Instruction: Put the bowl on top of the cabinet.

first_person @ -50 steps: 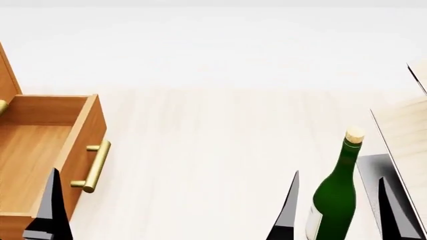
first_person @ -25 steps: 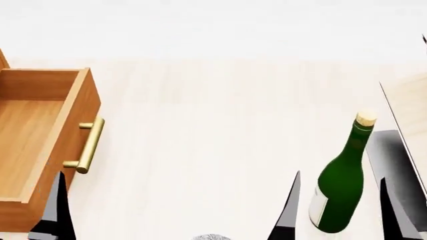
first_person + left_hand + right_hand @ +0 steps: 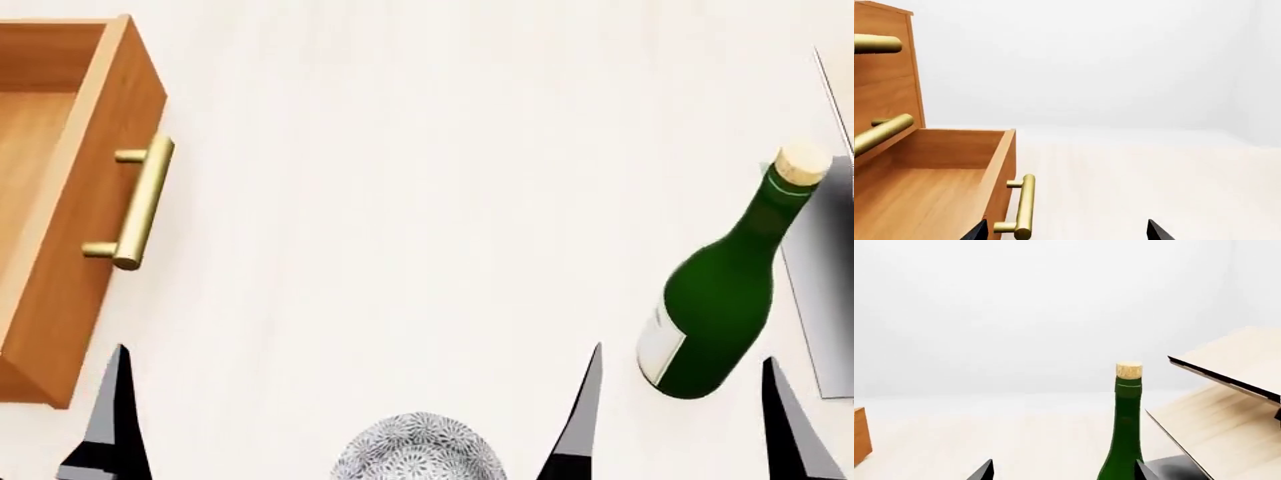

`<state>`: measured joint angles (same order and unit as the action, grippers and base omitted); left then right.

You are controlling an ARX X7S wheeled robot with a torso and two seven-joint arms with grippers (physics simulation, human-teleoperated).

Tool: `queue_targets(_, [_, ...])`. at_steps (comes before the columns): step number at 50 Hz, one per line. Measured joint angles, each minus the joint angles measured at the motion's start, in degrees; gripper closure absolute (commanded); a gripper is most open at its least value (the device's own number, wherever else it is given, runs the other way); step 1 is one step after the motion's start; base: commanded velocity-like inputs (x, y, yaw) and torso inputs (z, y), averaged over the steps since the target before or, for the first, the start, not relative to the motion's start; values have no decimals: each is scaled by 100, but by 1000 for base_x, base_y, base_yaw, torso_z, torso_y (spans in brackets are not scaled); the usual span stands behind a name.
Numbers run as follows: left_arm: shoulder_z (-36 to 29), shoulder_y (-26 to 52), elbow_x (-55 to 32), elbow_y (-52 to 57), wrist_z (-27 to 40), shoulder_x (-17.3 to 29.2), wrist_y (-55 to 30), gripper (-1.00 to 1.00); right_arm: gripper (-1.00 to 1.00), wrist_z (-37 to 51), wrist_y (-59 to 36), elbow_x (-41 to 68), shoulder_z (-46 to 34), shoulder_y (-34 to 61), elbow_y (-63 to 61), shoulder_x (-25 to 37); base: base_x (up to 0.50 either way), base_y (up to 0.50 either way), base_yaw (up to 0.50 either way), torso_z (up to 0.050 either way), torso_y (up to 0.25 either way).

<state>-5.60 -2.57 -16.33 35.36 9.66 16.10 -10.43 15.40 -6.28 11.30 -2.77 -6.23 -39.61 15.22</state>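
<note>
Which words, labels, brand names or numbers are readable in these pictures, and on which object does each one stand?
No text can be read in any view.
green bottle: its white label shows no legible print.
bowl: only a grey-blue speckled pattern, no writing.
cabinet: plain wood and brass handles, no marking.

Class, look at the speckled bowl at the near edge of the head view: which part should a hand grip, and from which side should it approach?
Grip the rim of the bowl, coming down from above. It sits upright with its mouth open upward, so one finger can likely go inside the wall and one outside. The round wall gives a side grasp little hold. It lies between the left hand and right hand; either seems close.
</note>
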Motion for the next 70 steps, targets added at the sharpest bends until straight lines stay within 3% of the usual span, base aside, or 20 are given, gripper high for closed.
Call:
queue_targets(10, [-28, -4, -9, -5, 48, 37, 40, -100, -100, 29, 16, 12, -19, -4, 5, 29, 0, 0, 0, 10, -250])
queue_targets(19, [-39, 96, -147, 76, 105, 112, -217, -100, -100, 56, 26, 24, -35, -11, 10, 55, 0, 0, 0, 1, -10])
queue_targets(31, [-194, 1439, -1000, 820, 111, 597, -1934, -100, -100, 78, 3, 95, -28, -19, 10, 103, 0, 0, 0, 0, 0])
queue_targets(49, [-1759, 4406, -1430, 742, -756, 1152, -4130, -100, -100, 129, -32, 162, 0, -73, -39, 208, 0, 0, 0, 0, 0])
queue_targets(70, [-4135, 6469, -1266, -29, -2555, 1372, -4879, -100, -100, 163, 39, 149, -40, -133, 41, 293, 0, 0, 0, 0, 0])
